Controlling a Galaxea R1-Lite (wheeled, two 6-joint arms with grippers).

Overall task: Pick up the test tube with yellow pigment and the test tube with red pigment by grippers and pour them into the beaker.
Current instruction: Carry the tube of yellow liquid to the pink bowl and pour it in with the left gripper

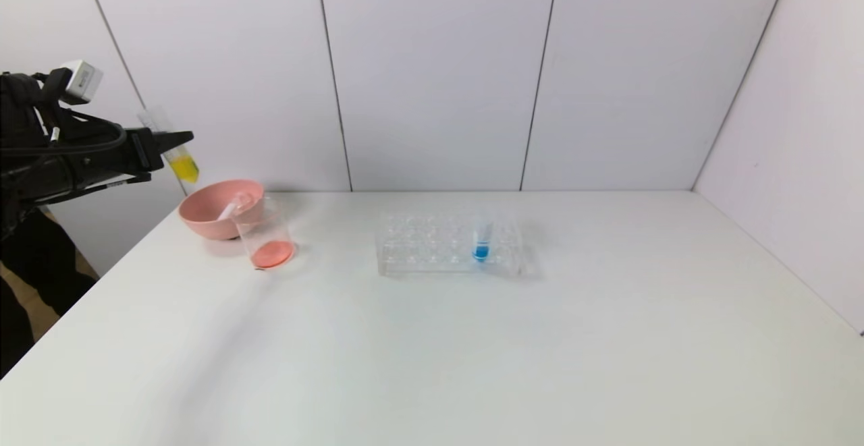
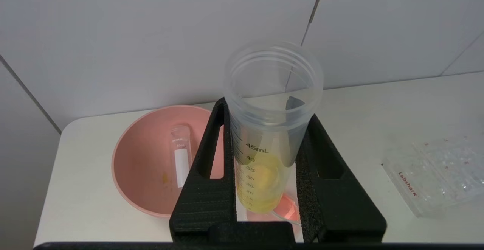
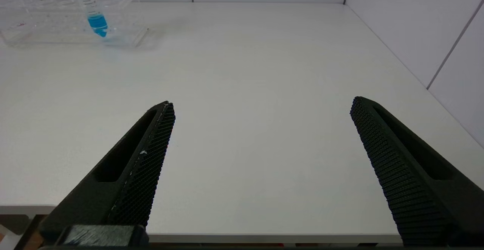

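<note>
Yellow-pigment test tube (image 1: 177, 150) sits at the upper left of the head frame, pinched between the two black fingers of the left hand (image 1: 181, 140) and raised above the counter (image 1: 472, 338), over the far left corner. It leans a little, its yellow tip lowest and its open mouth uppermost. In the left wrist frame the same tube (image 2: 269, 129) fills the centre, clamped between the fingers, with printed volume marks down its wall and yellow liquid at its bottom end.

Just below the tube in the head frame lies the pink bowl (image 1: 210, 213), and an empty clear tube (image 2: 180, 158) with a white label rests inside it. The beaker (image 1: 265, 233) stands touching the bowl's near right side, with red-orange liquid covering its bottom.

At the centre of the head frame is the clear tube rack (image 1: 432, 245), well apart from the beaker, holding one blue-tipped tube (image 1: 481, 238) upright near its right end.

The right hand (image 3: 261, 110) shows only in its own wrist frame, fingers spread wide and holding nothing, above bare counter
</note>
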